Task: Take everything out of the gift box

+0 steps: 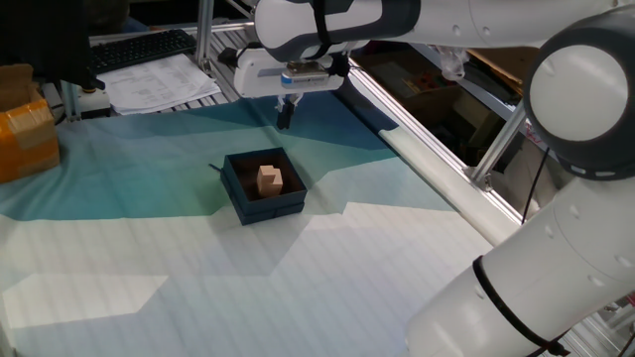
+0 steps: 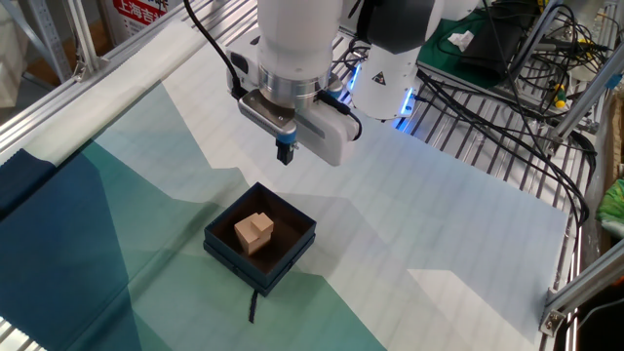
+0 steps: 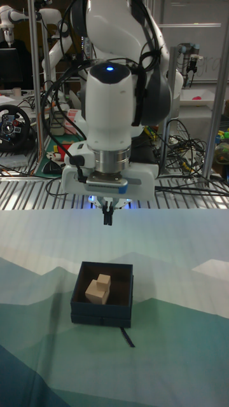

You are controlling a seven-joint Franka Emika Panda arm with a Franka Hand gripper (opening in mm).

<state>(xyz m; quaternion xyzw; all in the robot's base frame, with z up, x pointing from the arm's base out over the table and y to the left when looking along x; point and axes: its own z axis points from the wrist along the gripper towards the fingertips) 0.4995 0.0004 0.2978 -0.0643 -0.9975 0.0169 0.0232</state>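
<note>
The gift box (image 1: 245, 192) (image 2: 284, 255) (image 3: 78, 306) is a small dark navy square box resting on the teal and white cloth. Inside it two tan wooden blocks (image 1: 269, 178) (image 2: 254, 232) (image 3: 98, 290) lie touching, a larger cube with a smaller one against it. My gripper (image 1: 285, 117) (image 2: 285, 152) (image 3: 108, 217) hangs in the air above and behind the box, apart from it. Its dark fingers are pressed together with nothing between them.
An orange-brown carton (image 1: 22, 134) stands at the far left. Papers (image 1: 159, 83) and a keyboard (image 1: 141, 48) lie behind the cloth. Aluminium rails (image 1: 437, 149) border the table. A short dark strap (image 2: 253, 305) trails from the box. Cables (image 2: 487, 88) crowd the back right.
</note>
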